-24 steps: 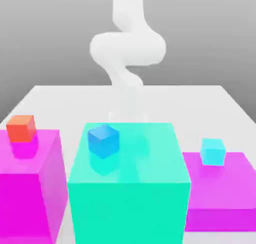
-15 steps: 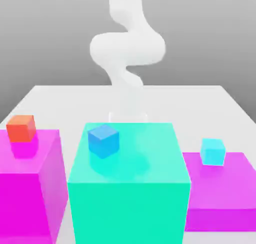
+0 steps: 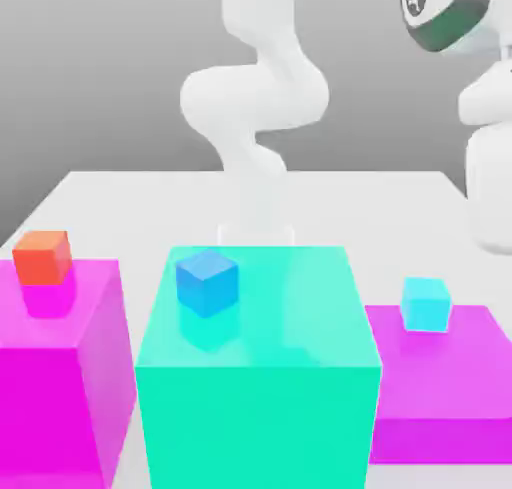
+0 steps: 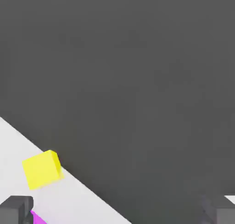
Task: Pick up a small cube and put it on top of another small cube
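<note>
The end effector is released: in the hand view its two dark fingertips stand far apart at opposite sides, with nothing between them. The small yellow cube lies on the white surface, close to that surface's edge, beyond which there is only dark grey ground. The cube sits near one fingertip but apart from it, untouched. A sliver of magenta shows just beside that same fingertip.

In the exterior view the white arm rises in a bend behind the blocks, and a further white segment with a dark ring stands at the exterior view's upper right.

A large teal block stands in the middle of the surface, and a blue small cube rests on its top toward the exterior view's left. A magenta block at the exterior view's left carries an orange-red small cube on its top. A lower magenta block at the exterior view's right carries a light-cyan small cube. All three blocks stand apart from one another, and each small cube rests flat and upright.
</note>
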Tool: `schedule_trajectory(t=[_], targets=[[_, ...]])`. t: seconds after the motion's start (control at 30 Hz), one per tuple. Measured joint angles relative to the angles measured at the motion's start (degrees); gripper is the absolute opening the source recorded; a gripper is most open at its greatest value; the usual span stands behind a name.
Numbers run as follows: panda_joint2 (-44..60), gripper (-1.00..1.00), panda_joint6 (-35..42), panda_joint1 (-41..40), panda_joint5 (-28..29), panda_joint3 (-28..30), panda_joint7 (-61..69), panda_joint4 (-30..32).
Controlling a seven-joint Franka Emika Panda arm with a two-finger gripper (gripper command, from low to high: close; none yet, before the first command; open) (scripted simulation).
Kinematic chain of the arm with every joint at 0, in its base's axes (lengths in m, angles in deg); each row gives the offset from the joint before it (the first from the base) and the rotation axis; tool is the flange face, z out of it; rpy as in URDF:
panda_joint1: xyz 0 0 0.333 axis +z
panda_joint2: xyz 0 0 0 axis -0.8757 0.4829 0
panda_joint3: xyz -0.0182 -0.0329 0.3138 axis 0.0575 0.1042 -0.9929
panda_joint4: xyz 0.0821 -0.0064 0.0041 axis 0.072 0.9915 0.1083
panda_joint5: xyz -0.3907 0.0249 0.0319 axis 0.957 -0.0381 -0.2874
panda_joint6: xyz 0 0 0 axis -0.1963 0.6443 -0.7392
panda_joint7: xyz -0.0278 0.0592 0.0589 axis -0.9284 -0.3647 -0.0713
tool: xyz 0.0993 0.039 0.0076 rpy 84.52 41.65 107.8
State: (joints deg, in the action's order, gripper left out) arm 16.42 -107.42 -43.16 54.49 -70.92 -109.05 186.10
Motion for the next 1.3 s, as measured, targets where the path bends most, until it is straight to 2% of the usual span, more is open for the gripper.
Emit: schedule_trajectory(t=[0.33,0.47,0.5,0.7,0.9,1.1,1.3], targets=[[20.7,0.00,-2.6,6.9,7.6,-1.7,2.3,-6.0],[29.0,0.00,-7.1,8.6,9.6,-0.9,2.0,-8.2],[30.5,-1.00,-8.2,8.8,9.8,-0.7,1.9,-8.6],[31.3,-1.00,-8.7,8.9,9.7,-0.5,2.0,-8.8],[21.5,-1.00,-1.9,6.5,7.8,-0.4,2.9,-5.9],[9.0,-1.00,4.5,-1.2,4.7,5.7,3.2,-0.5],[-2.8,-1.00,10.8,-8.8,4.1,13.0,2.2,4.9]])
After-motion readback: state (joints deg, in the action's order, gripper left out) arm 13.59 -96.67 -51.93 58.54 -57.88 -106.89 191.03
